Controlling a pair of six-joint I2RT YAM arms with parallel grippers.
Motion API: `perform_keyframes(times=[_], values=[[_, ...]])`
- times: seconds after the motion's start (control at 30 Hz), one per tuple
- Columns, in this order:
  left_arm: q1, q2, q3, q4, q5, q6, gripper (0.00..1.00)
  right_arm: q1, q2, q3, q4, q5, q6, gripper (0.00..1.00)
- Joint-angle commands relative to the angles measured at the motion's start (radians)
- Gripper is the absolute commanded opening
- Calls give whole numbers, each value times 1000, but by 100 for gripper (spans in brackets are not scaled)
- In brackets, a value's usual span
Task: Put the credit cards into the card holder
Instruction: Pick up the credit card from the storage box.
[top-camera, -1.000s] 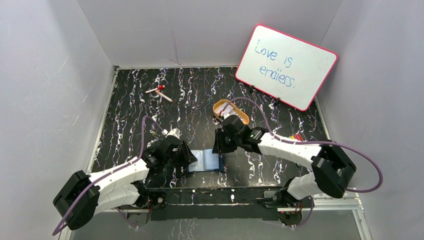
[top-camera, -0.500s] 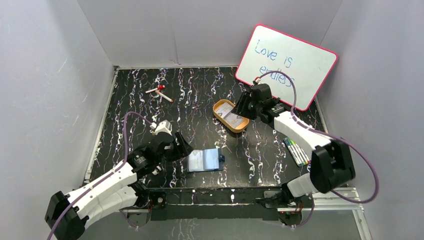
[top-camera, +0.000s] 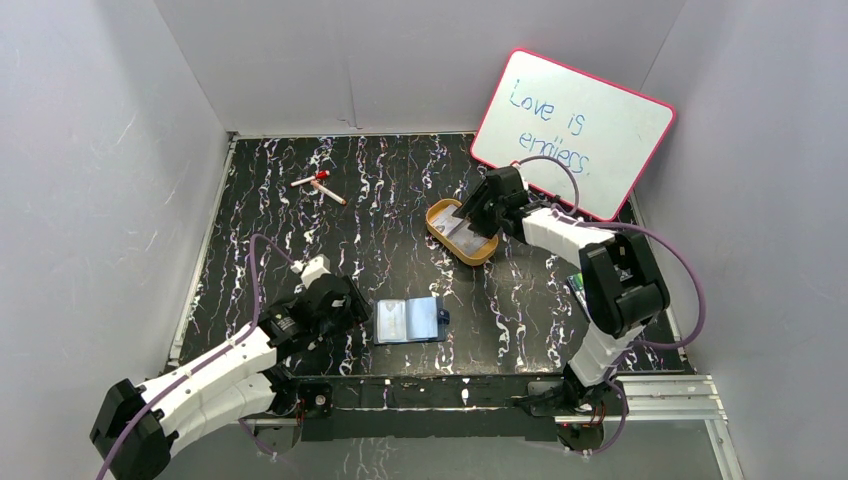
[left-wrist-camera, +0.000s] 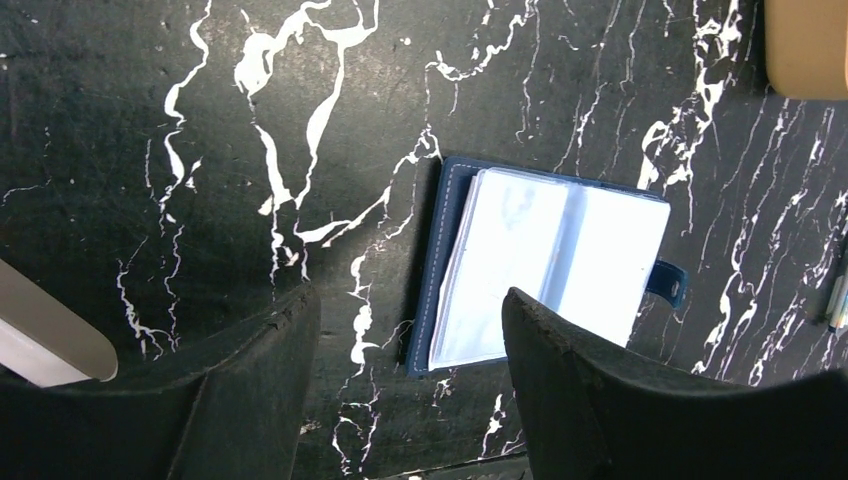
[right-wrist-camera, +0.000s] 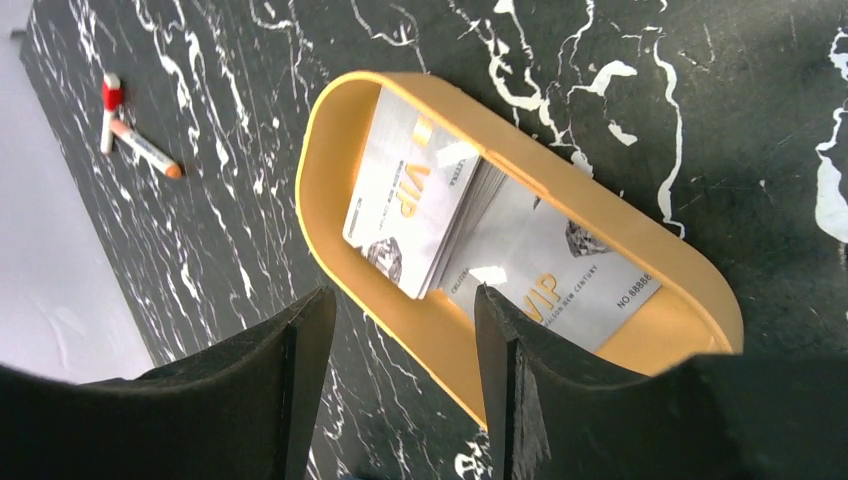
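The right gripper partly covers the credit cards, count unclear.

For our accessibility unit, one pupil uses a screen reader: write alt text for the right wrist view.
Silver VIP credit cards lie stacked in an oval golden-orange tin on a black marbled table. The right end effector hangs over the tin, fingers apart and empty. Two marker pens lie at upper left.
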Motion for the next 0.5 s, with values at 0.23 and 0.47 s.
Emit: perform_keyframes(times=[0.23, 0.47], values=[[1, 11, -22, -2, -29, -31, 65, 25, 154, 158, 13, 103, 112, 60], [1, 14, -23, 4, -27, -25, 65, 42, 201, 179, -31, 116, 92, 59]])
